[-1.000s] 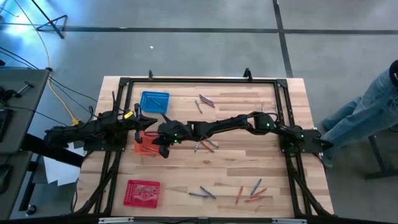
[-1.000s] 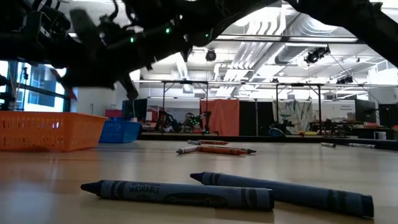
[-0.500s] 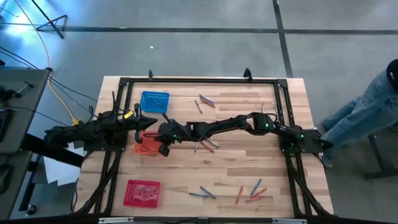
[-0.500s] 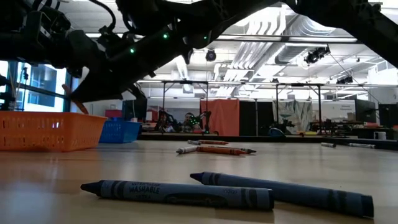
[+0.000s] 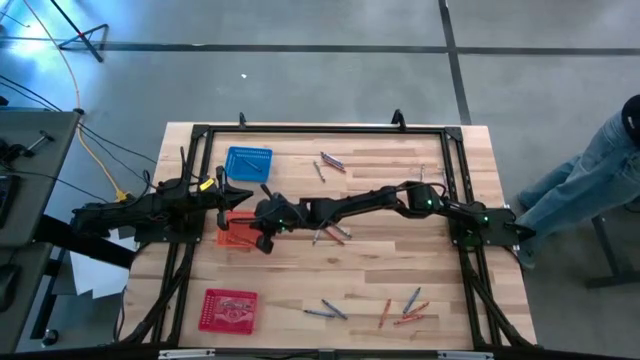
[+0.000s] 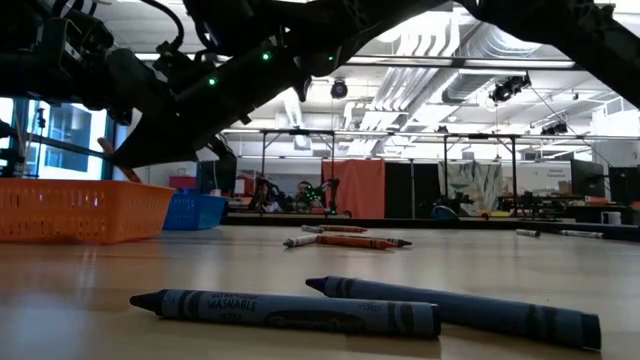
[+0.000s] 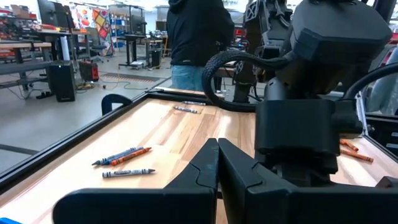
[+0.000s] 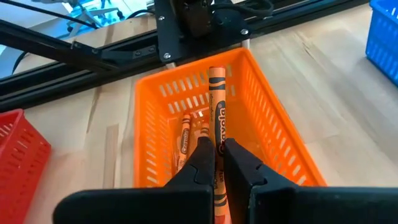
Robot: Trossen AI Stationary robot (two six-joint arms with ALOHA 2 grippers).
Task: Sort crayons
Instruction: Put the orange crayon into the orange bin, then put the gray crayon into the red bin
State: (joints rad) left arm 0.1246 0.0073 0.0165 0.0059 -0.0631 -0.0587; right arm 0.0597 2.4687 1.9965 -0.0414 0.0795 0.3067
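My right gripper reaches across the table from the right and is shut on an orange crayon above the orange basket. Two orange crayons lie on that basket's floor. In the high view this gripper covers part of the orange basket. My left gripper waits shut and holds nothing, at the table's left edge. Loose crayons lie on the table at the far middle, the centre and the near side. My right gripper pinches the orange crayon's wrapped shaft between its two fingers, toward the crayon's rear end. The fingers come from the table's right, slanting down, and lie along the crayon. The crayon sticks out ahead of the fingertips, lifted clear over the basket's inside.
A blue basket stands far of the orange one, and a red basket sits near the front left. Two grey-purple crayons lie close to the low camera. A black frame rims the table. A person stands beyond the right edge.
My right gripper has stayed over the orange basket but has tipped further downward with the orange crayon still in its fingers. In the low view its dark bulk sits lower over the basket than before.
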